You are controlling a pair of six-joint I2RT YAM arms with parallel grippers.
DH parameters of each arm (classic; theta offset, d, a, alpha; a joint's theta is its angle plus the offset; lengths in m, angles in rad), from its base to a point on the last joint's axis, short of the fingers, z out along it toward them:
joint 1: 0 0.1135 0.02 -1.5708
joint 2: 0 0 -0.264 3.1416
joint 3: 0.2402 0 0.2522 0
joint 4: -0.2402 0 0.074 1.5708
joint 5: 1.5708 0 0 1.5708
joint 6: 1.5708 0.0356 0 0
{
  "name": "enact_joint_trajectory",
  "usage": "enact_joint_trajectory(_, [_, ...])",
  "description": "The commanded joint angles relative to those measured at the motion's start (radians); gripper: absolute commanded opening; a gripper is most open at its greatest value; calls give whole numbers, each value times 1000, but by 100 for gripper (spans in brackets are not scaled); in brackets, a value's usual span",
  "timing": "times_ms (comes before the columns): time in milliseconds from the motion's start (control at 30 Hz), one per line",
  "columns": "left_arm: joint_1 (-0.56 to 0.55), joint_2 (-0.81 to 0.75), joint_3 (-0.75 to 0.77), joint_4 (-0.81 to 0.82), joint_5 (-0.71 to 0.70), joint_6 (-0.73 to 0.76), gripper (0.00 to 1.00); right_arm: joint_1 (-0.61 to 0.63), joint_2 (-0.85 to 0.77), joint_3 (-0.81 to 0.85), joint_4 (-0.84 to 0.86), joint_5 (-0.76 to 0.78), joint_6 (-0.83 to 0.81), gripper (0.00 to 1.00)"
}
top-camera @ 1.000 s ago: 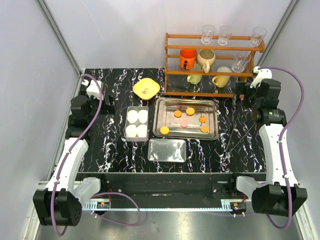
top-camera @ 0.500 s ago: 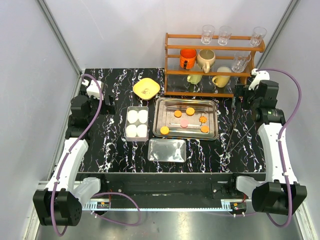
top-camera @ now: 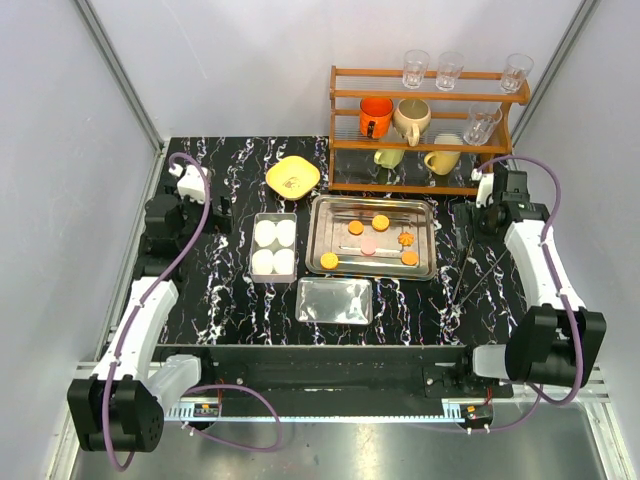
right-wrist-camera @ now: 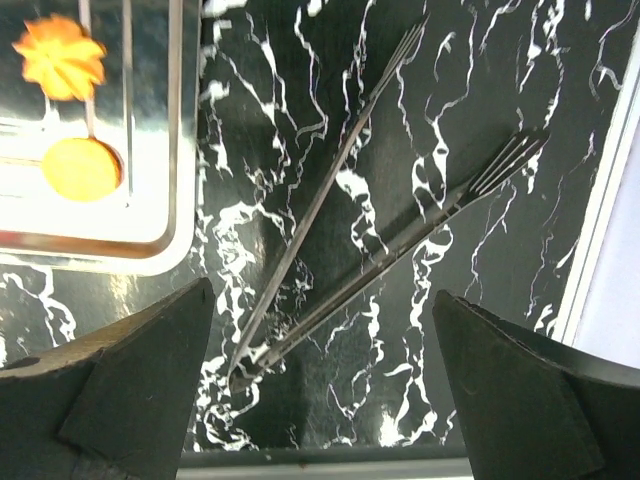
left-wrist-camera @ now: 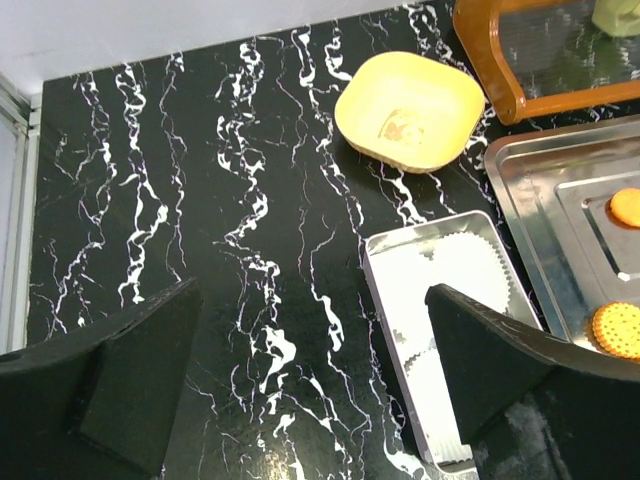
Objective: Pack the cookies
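Orange and pink cookies (top-camera: 381,222) lie in the steel tray (top-camera: 330,215), tongs (right-wrist-camera: 340,215) just right of it, while left gripper (left-wrist-camera: 310,330) and right gripper (right-wrist-camera: 322,300) both gape wide, empty.

Pale grey walls (top-camera: 250,60) enclose a black, white-veined table (top-camera: 240,300); a wooden rack (top-camera: 480,75) stands back right; the floor (top-camera: 350,455) seems metallic.
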Motion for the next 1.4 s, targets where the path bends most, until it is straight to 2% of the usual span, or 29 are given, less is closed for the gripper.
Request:
enact_joint_trajectory(0, [6, -19, -35, 83, 21, 30, 99, 2, 39, 11, -94, 39, -66, 100])
enact_joint_trajectory(467, [6, -7, -98, 161, 35, 48, 99, -67, 218, 51, -234, -126, -86, 100])
enact_joint_trajectory(1367, [6, 8, -153, 230, 31, 70, 99, -123, 384, 26, -220, -178, -123, 100])
